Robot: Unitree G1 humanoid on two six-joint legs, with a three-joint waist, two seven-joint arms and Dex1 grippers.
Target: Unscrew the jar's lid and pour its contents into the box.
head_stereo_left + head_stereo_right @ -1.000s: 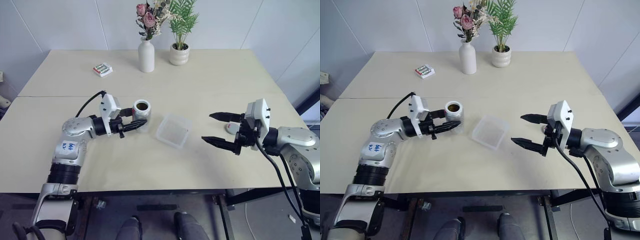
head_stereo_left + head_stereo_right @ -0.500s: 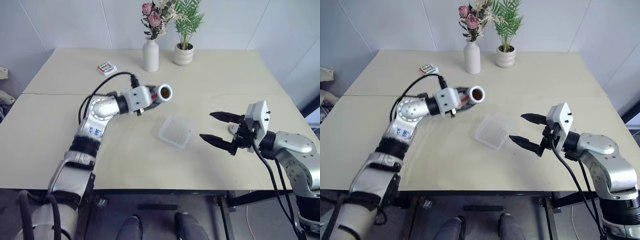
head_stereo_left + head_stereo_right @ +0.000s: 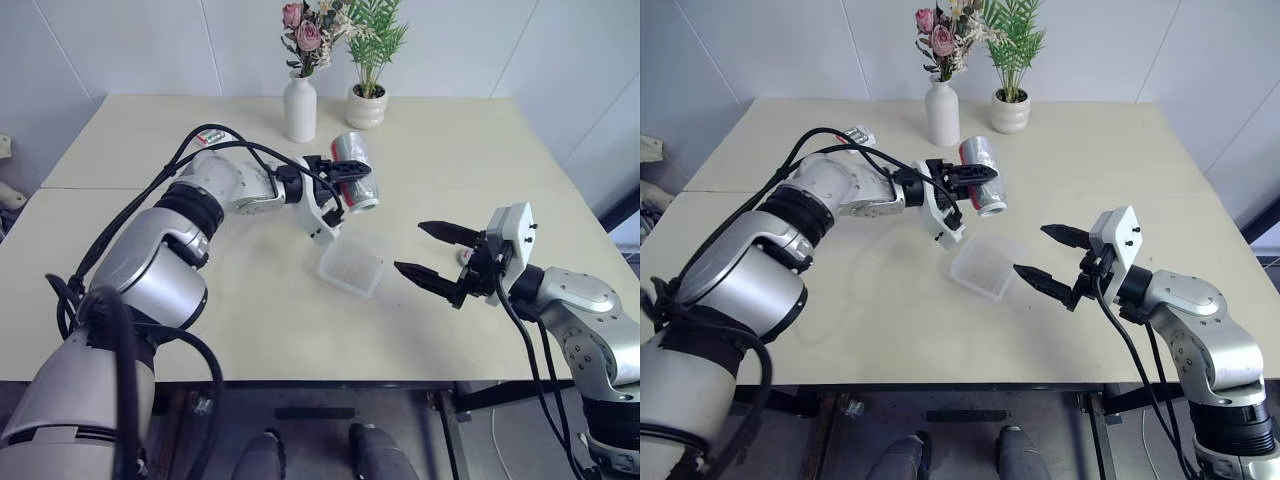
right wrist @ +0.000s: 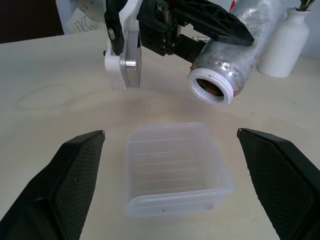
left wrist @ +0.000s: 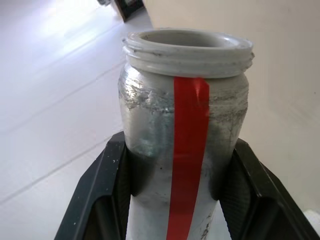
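Note:
My left gripper (image 3: 345, 178) is shut on the silvery jar (image 3: 352, 150), whose side bears a red stripe (image 5: 189, 150). It holds the jar in the air, tilted, just beyond the box's far edge. The jar's threaded mouth (image 4: 212, 89) is bare and slants down toward the clear plastic box (image 3: 350, 266). Dark brown contents (image 4: 213, 90) show inside the mouth. The box (image 4: 175, 165) looks empty. To the right of the box my right gripper (image 3: 410, 248) hovers open and empty, pointing at it. A small pale object (image 3: 464, 256) lies behind that gripper, mostly hidden; I cannot tell if it is the lid.
A white vase of flowers (image 3: 300, 112) and a small potted plant (image 3: 366, 106) stand at the table's back, close behind the raised jar. A small red-green-white pack (image 3: 210, 136) lies at the back left, partly behind my left arm.
My left arm lifted the jar off the table, carried it right toward the box and rolled it from upright to mouth-down. The right gripper stayed put. The camera shifted slightly.

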